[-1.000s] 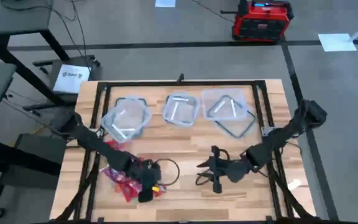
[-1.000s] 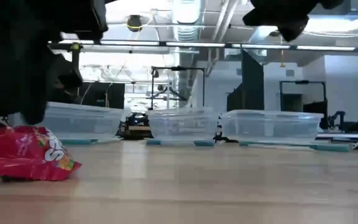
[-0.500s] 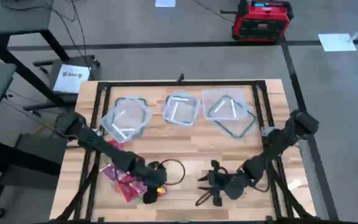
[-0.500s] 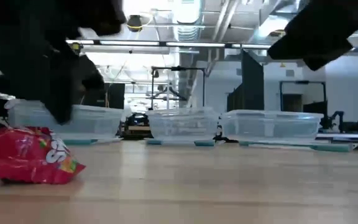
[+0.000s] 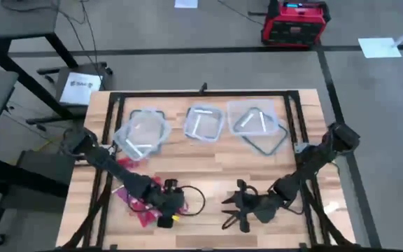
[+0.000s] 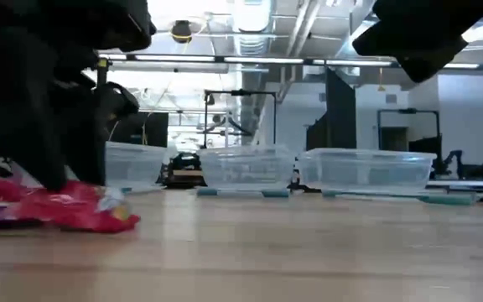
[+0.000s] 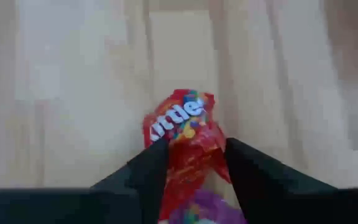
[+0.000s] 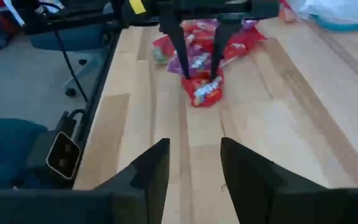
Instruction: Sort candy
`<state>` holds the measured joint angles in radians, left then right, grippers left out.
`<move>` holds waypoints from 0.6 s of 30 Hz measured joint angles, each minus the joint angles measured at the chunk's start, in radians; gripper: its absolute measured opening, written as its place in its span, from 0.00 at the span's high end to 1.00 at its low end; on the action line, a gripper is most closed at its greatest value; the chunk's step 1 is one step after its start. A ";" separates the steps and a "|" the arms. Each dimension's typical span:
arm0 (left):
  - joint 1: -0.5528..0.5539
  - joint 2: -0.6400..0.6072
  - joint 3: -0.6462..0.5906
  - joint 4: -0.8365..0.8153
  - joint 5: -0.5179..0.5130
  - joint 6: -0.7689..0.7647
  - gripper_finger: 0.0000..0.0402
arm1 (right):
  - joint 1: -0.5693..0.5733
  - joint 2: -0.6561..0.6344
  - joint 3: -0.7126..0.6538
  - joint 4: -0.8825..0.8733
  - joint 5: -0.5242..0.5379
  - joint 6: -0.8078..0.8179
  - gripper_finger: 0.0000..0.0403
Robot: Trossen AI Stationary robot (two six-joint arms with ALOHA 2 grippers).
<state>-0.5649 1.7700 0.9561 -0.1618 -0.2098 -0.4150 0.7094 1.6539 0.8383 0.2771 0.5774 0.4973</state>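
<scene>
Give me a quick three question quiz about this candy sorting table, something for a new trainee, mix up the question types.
1. True or false: the left hand has its fingers on either side of a red candy packet.
2. How many clear tubs stand along the far side of the table?
A. two
B. three
C. four
3. Fill in the blank: the right hand hangs over bare wood, holding ____.

Key
1. True. The fingers straddle the red packet at the edge of the candy pile.
2. B. The left tub, the middle tub and the right tub.
3. Nothing.
</scene>
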 joint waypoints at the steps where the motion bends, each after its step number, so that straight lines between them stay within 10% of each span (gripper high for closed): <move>1: 0.006 0.017 0.000 0.000 -0.009 0.003 0.63 | 0.000 0.000 0.000 -0.004 0.000 0.000 0.67; 18: 0.070 0.126 0.009 0.087 -0.049 -0.051 0.97 | 0.000 0.000 0.000 -0.011 -0.001 0.000 0.67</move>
<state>-0.4945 1.8962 0.9655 -0.0747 -0.2585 -0.4657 0.7094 1.6539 0.8387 0.2658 0.5766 0.4973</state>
